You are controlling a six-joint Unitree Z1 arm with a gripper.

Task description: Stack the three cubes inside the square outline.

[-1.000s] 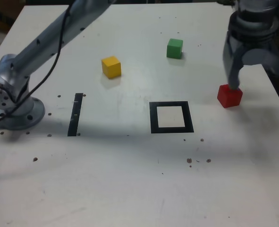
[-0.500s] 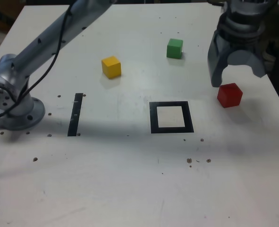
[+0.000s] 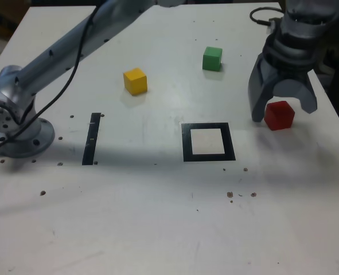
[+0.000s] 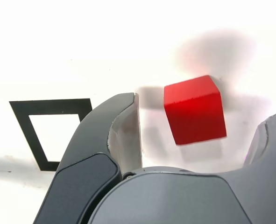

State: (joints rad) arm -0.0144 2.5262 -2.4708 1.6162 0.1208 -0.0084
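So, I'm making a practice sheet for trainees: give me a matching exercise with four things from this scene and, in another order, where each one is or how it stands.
1. red cube
2. green cube
3. square outline
4. gripper

A. lying flat, nothing inside it
B. open, jaws either side of a cube
C. between the jaws, not gripped
D. farthest back of the cubes in the exterior view

Pairs: 1-C, 2-D, 3-A, 4-B
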